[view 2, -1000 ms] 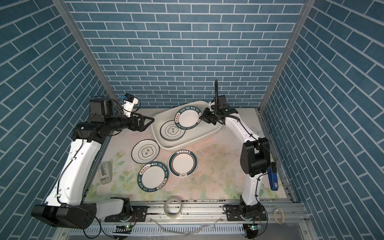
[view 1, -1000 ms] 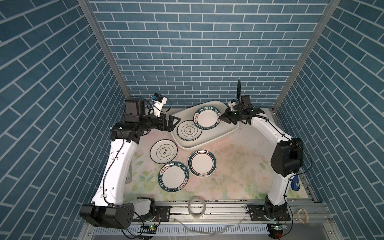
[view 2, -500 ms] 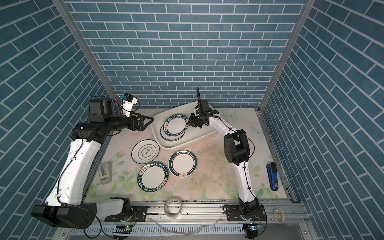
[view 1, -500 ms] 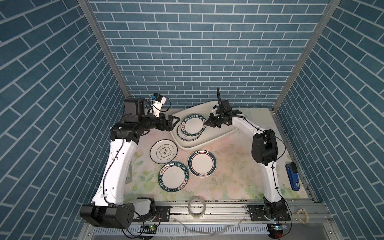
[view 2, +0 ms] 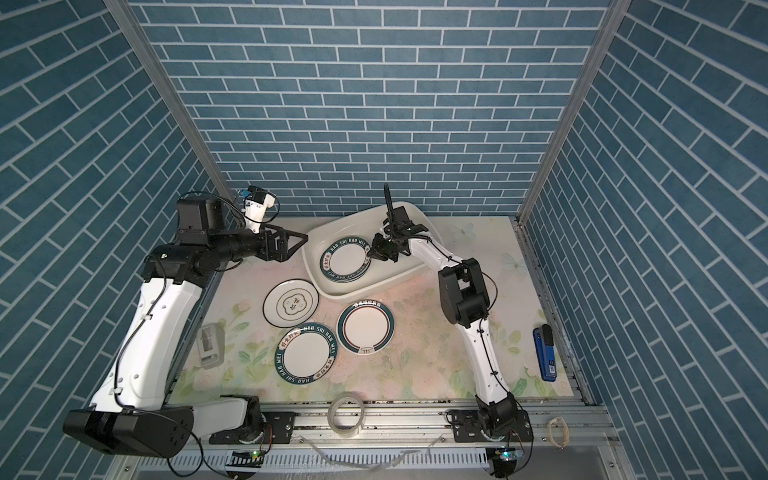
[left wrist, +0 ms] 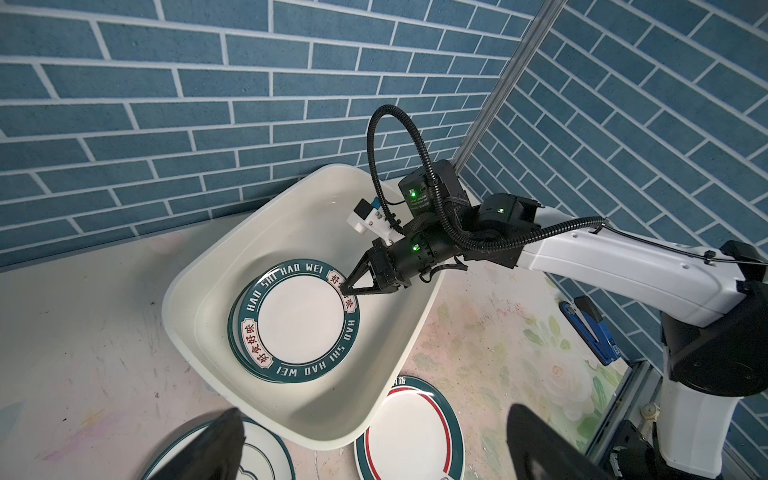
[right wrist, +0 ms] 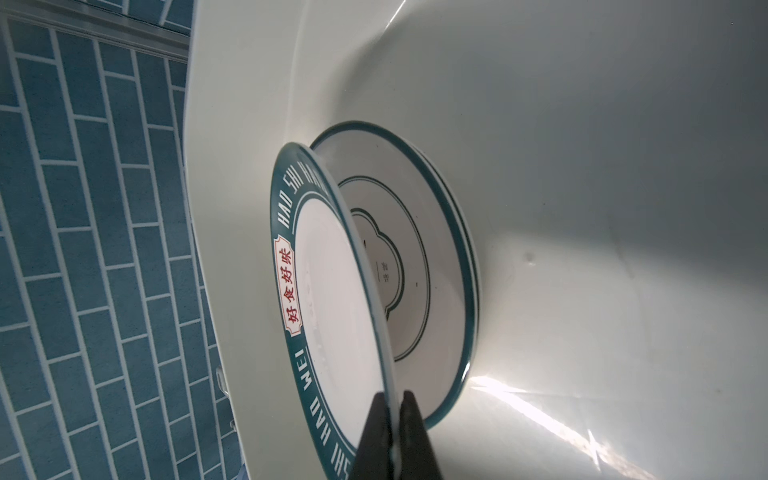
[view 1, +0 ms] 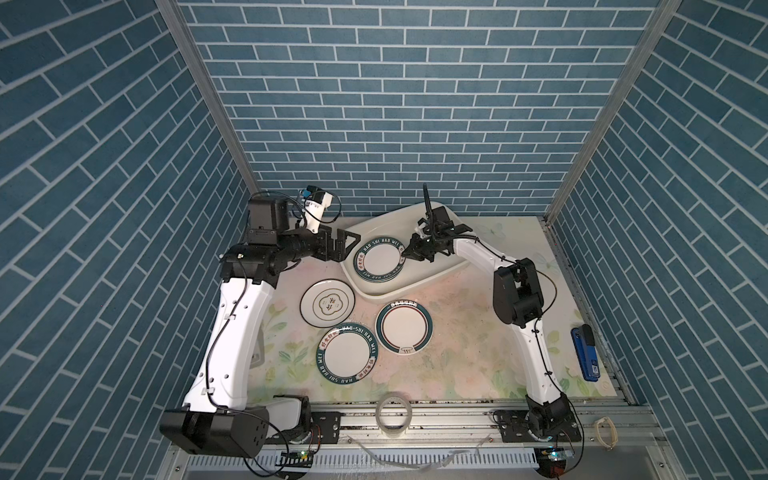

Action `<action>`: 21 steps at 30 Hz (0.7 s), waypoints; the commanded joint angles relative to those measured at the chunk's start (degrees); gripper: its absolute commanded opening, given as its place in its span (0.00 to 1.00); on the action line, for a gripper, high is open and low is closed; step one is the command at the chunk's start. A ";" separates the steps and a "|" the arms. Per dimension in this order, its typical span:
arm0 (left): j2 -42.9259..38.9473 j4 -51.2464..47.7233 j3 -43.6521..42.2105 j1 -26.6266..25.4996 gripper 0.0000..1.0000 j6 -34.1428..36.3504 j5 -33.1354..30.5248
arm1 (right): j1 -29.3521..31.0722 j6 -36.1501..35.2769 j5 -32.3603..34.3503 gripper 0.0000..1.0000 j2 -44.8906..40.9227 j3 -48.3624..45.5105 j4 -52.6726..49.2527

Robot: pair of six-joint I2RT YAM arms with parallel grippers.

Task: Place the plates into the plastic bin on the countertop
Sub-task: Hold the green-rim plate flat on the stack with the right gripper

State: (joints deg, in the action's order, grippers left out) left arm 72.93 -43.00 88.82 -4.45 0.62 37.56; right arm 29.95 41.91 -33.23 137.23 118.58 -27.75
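Inside the plastic bin (left wrist: 270,249), our right gripper (left wrist: 347,287) pinches a lettered plate (left wrist: 301,320) tilted over the stack (right wrist: 436,249); our left gripper (view 1: 351,245) gapes empty, three plates (view 1: 349,353) left on the desk (view 1: 465,332).

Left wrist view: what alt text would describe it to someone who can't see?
The right gripper pinches the rim of a green-lettered plate, held over a stack inside the white bin. A red-ringed plate and a half-hidden plate lie on the floral countertop beside the bin.
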 commanded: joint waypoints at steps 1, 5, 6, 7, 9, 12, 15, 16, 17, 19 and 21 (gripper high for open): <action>-0.16 0.95 0.34 0.32 1.00 -0.27 0.76 | 0.19 -0.85 -1.12 0.00 1.16 2.43 0.98; -0.16 0.97 0.34 0.32 1.00 -0.13 0.76 | 0.15 -0.64 -0.79 0.00 2.21 3.57 0.98; -0.10 0.91 0.38 0.32 1.00 -0.16 0.75 | 0.16 -0.60 -0.81 0.00 2.50 3.79 0.92; -0.15 0.93 0.35 0.32 0.99 -0.11 0.76 | 0.18 -0.51 -0.92 0.00 2.86 4.14 0.81; -0.15 0.97 0.32 0.32 1.00 -0.10 0.85 | 0.17 -0.38 -1.02 0.00 3.37 4.52 0.68; -0.20 0.89 0.31 0.32 1.00 -0.16 0.93 | 0.19 -0.25 -1.16 0.00 3.67 4.73 0.71; -0.23 1.03 0.20 0.32 1.00 -0.17 0.98 | 0.19 -0.25 -1.11 0.00 3.83 4.42 0.66; -0.20 1.08 0.17 0.32 0.99 -0.13 1.02 | 0.19 -0.32 -1.11 0.00 3.81 4.21 0.62; -0.21 1.07 0.26 0.31 0.99 -0.26 1.02 | 0.14 -0.34 -1.04 0.00 3.82 4.15 0.67; -0.10 0.97 0.38 0.32 1.00 -0.27 1.11 | 0.24 -0.43 -1.11 0.00 3.81 4.03 0.58; -0.07 1.05 0.31 0.32 1.00 -0.32 1.11 | 0.19 -0.62 -1.15 0.00 3.77 3.99 0.45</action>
State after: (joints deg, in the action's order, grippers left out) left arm 72.93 -42.52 88.82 -4.40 0.60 37.74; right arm 29.95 41.93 -33.26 140.42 121.30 -27.86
